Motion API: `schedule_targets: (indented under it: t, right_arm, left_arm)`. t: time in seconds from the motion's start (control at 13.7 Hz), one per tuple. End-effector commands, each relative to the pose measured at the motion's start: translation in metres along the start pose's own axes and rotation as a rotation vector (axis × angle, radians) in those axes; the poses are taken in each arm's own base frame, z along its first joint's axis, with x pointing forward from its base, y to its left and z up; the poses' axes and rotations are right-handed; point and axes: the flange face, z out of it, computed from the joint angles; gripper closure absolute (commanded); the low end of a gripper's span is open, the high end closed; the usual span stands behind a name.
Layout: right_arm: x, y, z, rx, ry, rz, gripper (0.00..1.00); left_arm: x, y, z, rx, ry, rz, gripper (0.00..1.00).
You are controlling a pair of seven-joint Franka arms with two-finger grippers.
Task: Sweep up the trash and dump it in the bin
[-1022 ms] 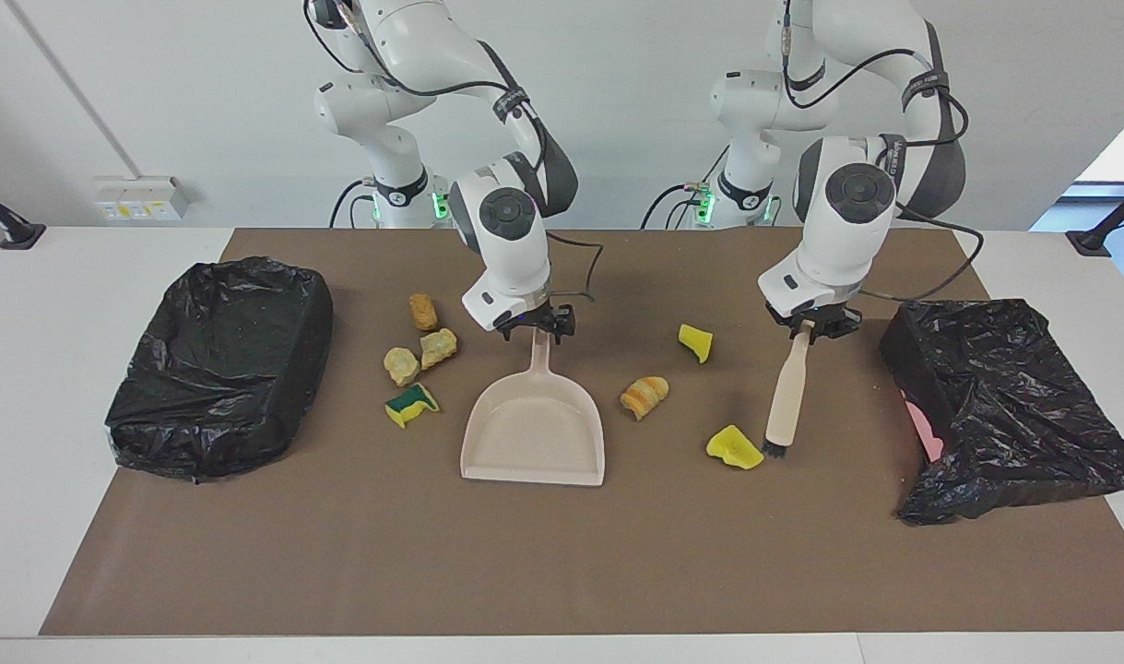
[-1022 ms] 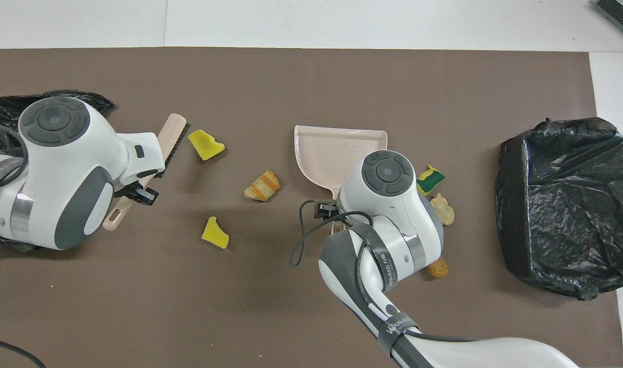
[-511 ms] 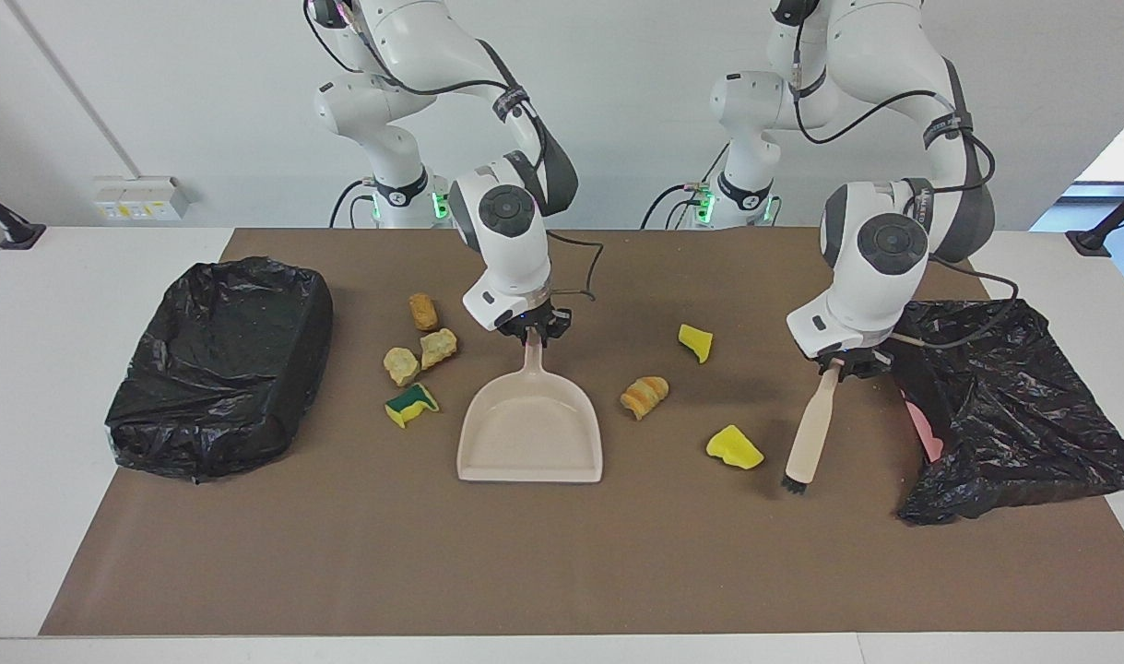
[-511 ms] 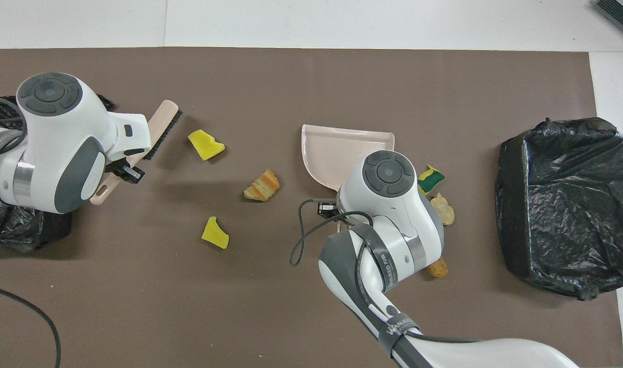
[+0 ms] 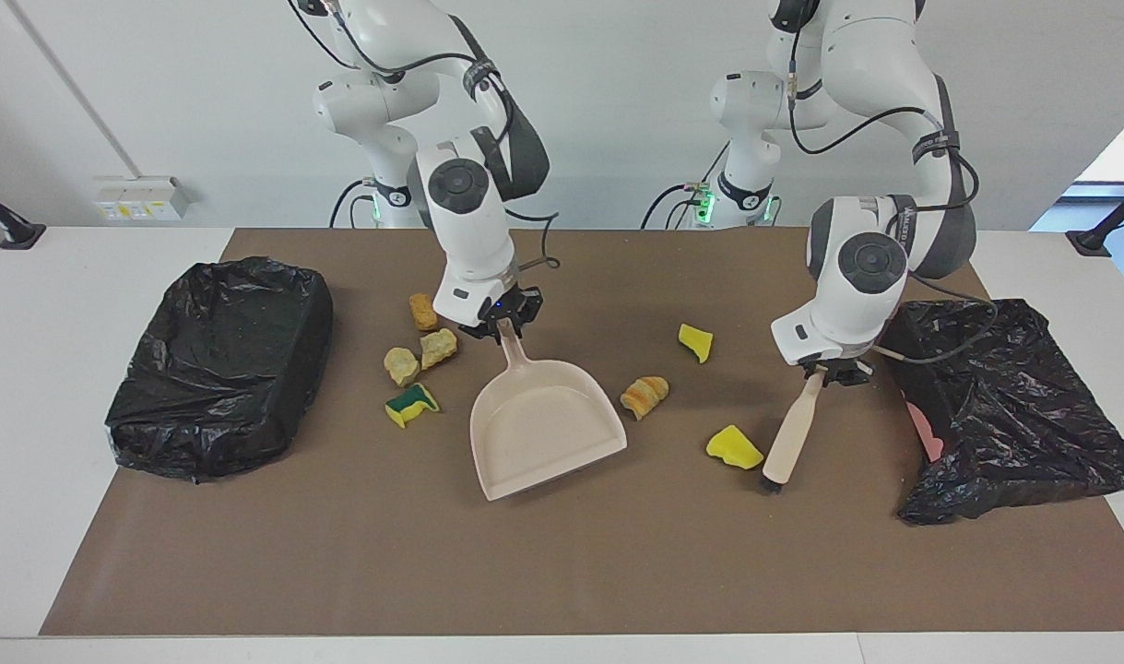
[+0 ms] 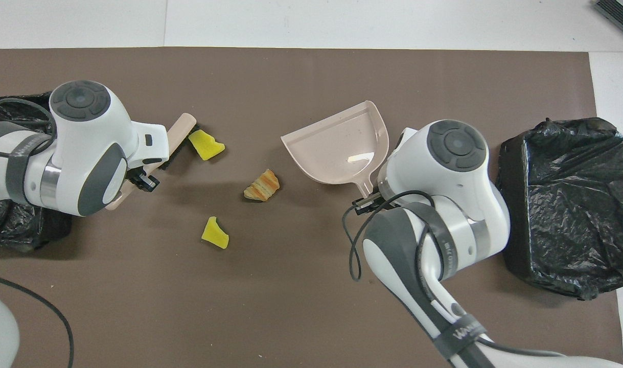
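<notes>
Both arms reaching down over the table, left tool clamped tight, right tool clamped tight

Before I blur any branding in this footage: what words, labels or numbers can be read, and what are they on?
Grey strap on the left arm's wrist: pale lettering, too small to read.
Grey strap on the right arm: pale lettering, seen upside down, cannot be made out.
Dustpan, brush, black bin bags, trash scraps: no text visible.
</notes>
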Motion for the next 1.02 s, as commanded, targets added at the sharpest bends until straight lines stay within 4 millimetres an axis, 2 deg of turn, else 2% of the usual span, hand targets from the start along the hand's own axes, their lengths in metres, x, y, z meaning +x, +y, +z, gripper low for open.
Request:
schedule_targets:
  t: [0.0,0.07,0.22,0.44,0.58,0.73,0.88,0.95]
  right_arm:
    - [-0.029,0.032,-0.023,0.017,-0.048,-0.231,1.0]
    - [-0.038,0.039,-0.024,-0.009,-0.069,-0.334,1.0]
    - [-0.049,0.046,-0.017,-0.083,-0.111,-0.505,1.0]
    - [-0.067,0.04,-0.001,-0.121,-0.089,-0.67,1.0]
    - [-0.067,0.019,0.023,-0.156,-0.085,-0.743,1.0]
    - [-0.061,0.009,0.03,-0.18,-0.087,-0.775,1.0]
    - [-0.059,0.005,0.038,-0.178,-0.093,-0.77,1.0]
    - [-0.057,-0.007,0.048,-0.176,-0.108,-0.775,1.0]
  left_arm:
    - [-0.011,0.033,-0.009,0.011,-0.018,0.054,1.0]
    - [-0.01,0.041,-0.01,0.011,-0.024,0.067,1.0]
    - [-0.01,0.069,-0.011,-0.011,-0.029,0.101,1.0]
    - [-0.006,0.099,-0.021,-0.01,-0.059,0.136,1.0]
    - [-0.012,0.103,-0.039,0.004,-0.037,0.115,1.0]
    - [-0.028,0.104,-0.061,0.002,-0.034,0.045,1.0]
    - [-0.049,0.107,-0.069,-0.016,-0.105,-0.067,1.0]
    - [-0.054,0.112,-0.068,-0.023,-0.125,-0.116,1.0]
